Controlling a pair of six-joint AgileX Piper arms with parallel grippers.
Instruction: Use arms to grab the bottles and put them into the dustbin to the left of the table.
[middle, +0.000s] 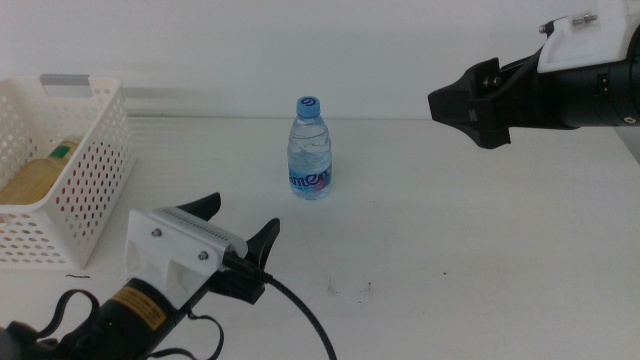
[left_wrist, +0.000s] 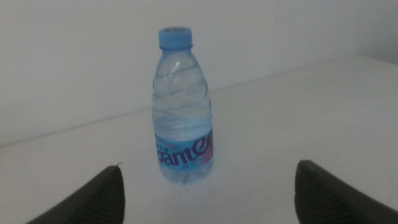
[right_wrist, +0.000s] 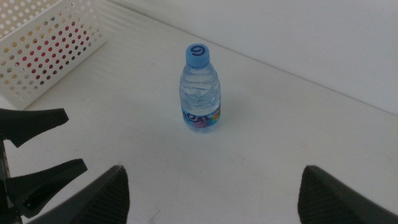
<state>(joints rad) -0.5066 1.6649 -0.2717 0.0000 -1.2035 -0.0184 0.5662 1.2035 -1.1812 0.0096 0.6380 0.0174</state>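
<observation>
The water bottle (middle: 311, 150) stands upright mid-table (middle: 450, 230), with bare tabletop all round it. The left gripper (middle: 243, 228) sits at the near edge, jaws spread wide and empty, pointing toward the bottle; the right gripper (middle: 470, 103) hangs at the far right, jaws wide apart, holding nothing. The dustbin (middle: 95, 190) sits at the left edge with the yellow tea bottle (middle: 40, 172) inside.

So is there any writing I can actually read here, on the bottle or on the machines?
Water bottle: its blue label carries dark blue lettering, too blurred to read; only something like "ante" shows in the left wrist view.
Bottle cap: one ring-shaped mark, unclear whether a letter or a logo.
Yellow sticker on the left arm: dark print, too small to read.
White dustbin: no writing visible.
</observation>
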